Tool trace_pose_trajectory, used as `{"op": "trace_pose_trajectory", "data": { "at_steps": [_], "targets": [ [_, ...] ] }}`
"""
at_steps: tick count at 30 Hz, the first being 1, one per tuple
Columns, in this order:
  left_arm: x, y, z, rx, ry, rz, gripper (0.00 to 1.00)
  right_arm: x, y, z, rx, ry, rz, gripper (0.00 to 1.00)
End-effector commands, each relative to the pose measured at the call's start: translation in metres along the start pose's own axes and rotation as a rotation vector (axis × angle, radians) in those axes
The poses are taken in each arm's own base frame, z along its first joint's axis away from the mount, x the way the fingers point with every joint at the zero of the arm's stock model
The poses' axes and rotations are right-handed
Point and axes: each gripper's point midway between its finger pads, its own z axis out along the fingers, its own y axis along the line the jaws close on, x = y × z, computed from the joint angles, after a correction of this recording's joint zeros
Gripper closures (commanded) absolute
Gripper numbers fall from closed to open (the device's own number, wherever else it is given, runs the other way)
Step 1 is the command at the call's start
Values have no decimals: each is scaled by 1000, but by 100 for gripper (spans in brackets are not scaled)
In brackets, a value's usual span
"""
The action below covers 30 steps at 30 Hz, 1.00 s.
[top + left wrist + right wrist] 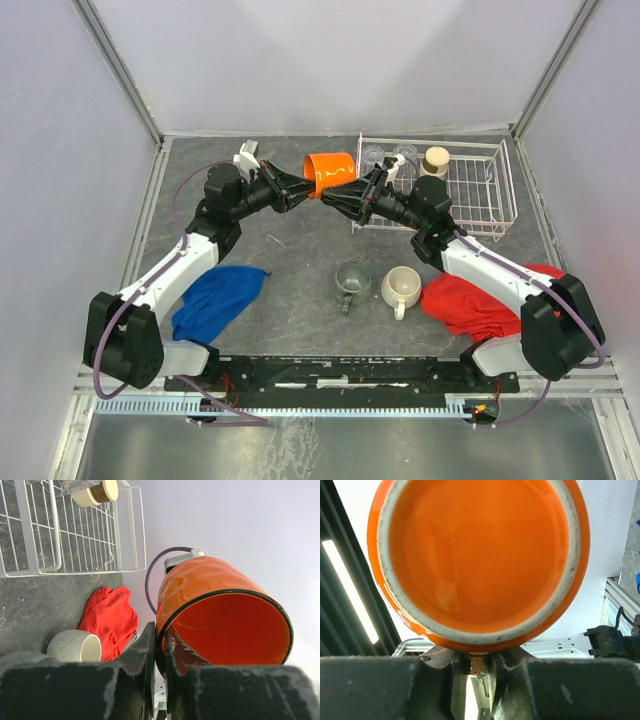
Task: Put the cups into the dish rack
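Orange mug (330, 172) hangs on its side above the counter (300, 250) in the top view, toward 12 o'clock of the middle, with the left tool (308, 192) reaching it from 9 o'clock and the right tool (335, 195) from 3 o'clock. The dish rack (475, 185) stands at 2 o'clock and holds two clear glass tumblers (373, 155) and a tan cup (436, 158) along its far side. A grey-green mug (352, 280) and a cream-white mug (402, 287) sit upright side by side toward 6 o'clock, with a blue cloth (218, 300) at 8 o'clock and a red cloth (470, 300) at 4 o'clock. From the left wrist, the left tool (160, 655) is clamped on the mug's black-edged rim (210, 595), one finger outside the wall and one inside. From the right wrist, the mug's round base (477, 555) fills the view; the right tool (476, 667) has its fingers close together at 6 o'clock, with a small orange part between them. I cannot tell whether they are pressing on it.
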Motion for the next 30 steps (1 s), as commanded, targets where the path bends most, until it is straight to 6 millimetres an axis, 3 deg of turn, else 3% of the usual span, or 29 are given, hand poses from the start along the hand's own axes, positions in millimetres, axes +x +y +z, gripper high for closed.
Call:
{"op": "trace_pose_trajectory", "data": {
  "at_steps": [1,8,11,21,30],
  "targets": [
    [15,-37,-9,110,52,74,95,6,47,1,-147,-22,-113,99],
    [11,-29,-8,65,34,74,54,6,48,-5,-129,-42,-138,99],
    [9,-24,-8,41,21,74,44,1,50,-12,-123,-63,-150,99],
    [-7,-15,-18,11,-19,66,34,-42,52,-63,-59,-188,-194,99],
    [3,11,-26,-76,14,87,29,-102,55,-116,135,-326,-355,99]
  ]
}}
